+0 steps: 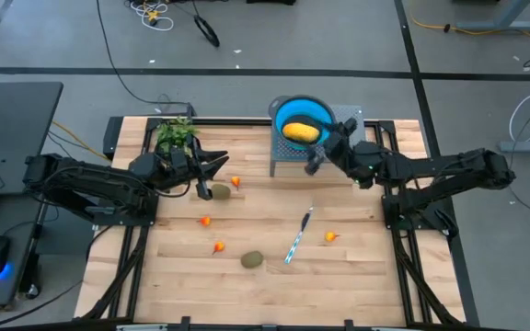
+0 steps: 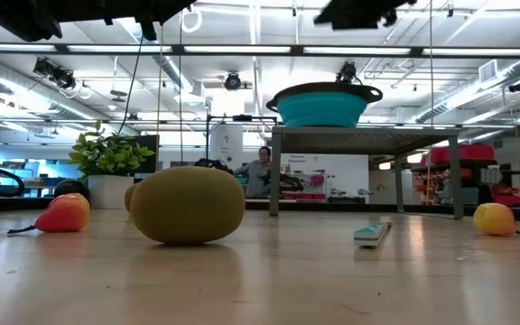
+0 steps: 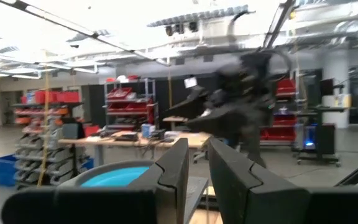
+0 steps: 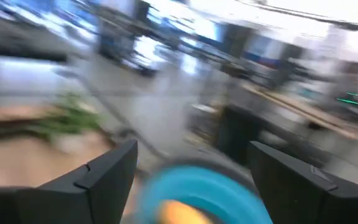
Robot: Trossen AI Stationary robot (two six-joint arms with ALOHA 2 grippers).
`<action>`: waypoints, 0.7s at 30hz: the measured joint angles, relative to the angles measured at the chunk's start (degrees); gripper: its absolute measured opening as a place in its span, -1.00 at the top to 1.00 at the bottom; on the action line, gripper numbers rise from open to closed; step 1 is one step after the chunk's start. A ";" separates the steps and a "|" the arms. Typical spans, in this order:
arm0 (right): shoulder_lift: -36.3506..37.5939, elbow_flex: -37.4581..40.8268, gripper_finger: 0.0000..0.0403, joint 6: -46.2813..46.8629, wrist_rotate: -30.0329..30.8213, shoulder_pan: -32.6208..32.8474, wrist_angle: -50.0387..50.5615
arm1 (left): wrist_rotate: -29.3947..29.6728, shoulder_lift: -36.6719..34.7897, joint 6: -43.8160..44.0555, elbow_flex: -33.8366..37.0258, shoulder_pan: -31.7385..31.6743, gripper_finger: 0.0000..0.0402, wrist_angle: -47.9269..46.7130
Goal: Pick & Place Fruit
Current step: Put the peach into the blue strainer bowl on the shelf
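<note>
High view: the blue bowl (image 1: 302, 117) sits on a grey stand (image 1: 283, 156) at the table's far edge, and the yellow-orange fruit (image 1: 301, 131) lies inside it. The right gripper (image 1: 321, 150) hovers just beside the bowl. The left gripper (image 1: 217, 166) is well left of the bowl, above one kiwi (image 1: 219, 191). A second kiwi (image 1: 252, 260), small orange bits (image 1: 206, 221) and a utensil (image 1: 297, 236) lie nearer the front.

Low view: a kiwi (image 2: 188, 205) stands left of the raised bowl (image 2: 324, 105).

Left wrist view: fingers (image 3: 179, 177) nearly together, holding nothing.

Right wrist view: fingers (image 4: 107, 171) wide apart over the bowl (image 4: 197, 190).

No legible text, label, brand, number or sign appears in any view; markings on the room's distant shelving and fixtures are too small or blurred to read.
</note>
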State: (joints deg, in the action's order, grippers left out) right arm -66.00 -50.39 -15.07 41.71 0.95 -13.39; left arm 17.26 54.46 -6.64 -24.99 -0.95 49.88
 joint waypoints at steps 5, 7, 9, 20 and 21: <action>0.01 0.00 -0.56 4.83 -15.57 3.96 6.98 | 4.51 0.00 -1.11 0.00 -0.02 0.65 -1.65; -0.59 0.00 -0.56 8.11 -17.20 5.22 11.75 | 5.19 -0.01 -1.13 0.00 -0.02 0.65 -2.03; -1.43 0.00 -0.56 11.18 -18.93 6.31 16.49 | 5.24 0.00 -1.13 0.00 -0.02 0.65 -2.36; -6.85 10.91 -0.51 16.77 -25.64 10.32 13.58 | 7.78 -0.01 1.14 0.00 0.00 0.65 -4.40; -7.13 12.72 -0.50 16.58 -25.00 10.30 11.25 | 8.09 -0.03 2.84 0.00 0.00 0.65 -6.09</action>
State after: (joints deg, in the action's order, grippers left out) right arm -73.13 -37.67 1.51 16.71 11.25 -2.15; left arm 25.35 54.43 -3.80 -24.99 -0.95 43.78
